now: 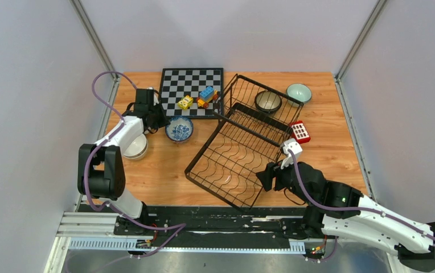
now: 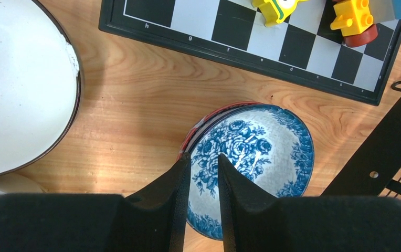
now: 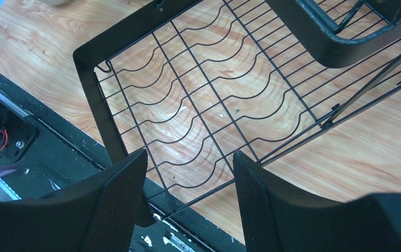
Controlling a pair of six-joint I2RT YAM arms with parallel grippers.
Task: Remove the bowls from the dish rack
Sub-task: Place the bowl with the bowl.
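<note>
Left arm at a bowl, right arm over the rack.
Left gripper (image 2: 204, 156), narrowly parted astride the rim of the blue-and-white floral ceramic bowl (image 2: 264, 152) on the wooden table (image 1: 329, 148), grip unclear. A dark speckled bowl (image 1: 268, 101) sits in the black wire dish rack (image 1: 204, 146). Right gripper (image 3: 188, 157) is spread wide and empty above the rack's near corner.

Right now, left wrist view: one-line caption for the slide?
Left gripper, jaws narrowly apart, poised over the blue-and-white bowl on the table, chessboard beyond.

Glossy glazed ceramic bowl (image 2: 261, 152), black wire rack (image 3: 91, 100), wood-grain table (image 2: 135, 105).
</note>
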